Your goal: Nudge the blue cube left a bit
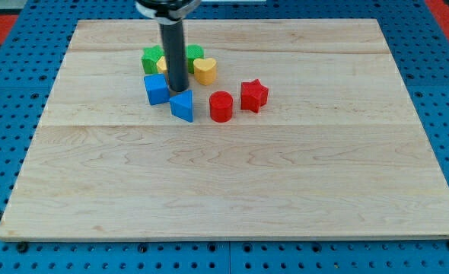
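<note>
The blue cube [156, 89] sits on the wooden board [232, 183] in the upper left part of the view. My tip [176, 91] is down on the board just right of the blue cube, close to its right side, and just above a blue triangular block [183, 106]. The dark rod rises from the tip to the view's top and hides part of the blocks behind it.
Behind the rod lie a green block [152, 58], another green block [193, 54], a partly hidden yellow block [163, 65] and a yellow heart-shaped block [205, 70]. A red cylinder [221, 106] and a red star [253, 95] lie to the right.
</note>
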Available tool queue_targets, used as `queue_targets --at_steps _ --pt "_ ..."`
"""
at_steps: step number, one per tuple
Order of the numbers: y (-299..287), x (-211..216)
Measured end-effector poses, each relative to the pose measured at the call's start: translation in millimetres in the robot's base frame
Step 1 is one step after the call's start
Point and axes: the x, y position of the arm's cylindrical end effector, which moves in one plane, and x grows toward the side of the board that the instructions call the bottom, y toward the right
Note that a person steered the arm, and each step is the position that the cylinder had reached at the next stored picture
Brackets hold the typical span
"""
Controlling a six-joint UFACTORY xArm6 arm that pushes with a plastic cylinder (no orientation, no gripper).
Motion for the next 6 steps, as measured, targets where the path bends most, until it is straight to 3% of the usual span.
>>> queue_targets --at_steps 1,2,3,4,5,6 --pt "-39.9 12.4" --pt "-45.3 -26.3" --pt "12.9 -30.9" --pt "15.6 -24.5" --pt "-52.2 -11.2" --pt "-66.5 -62.9"
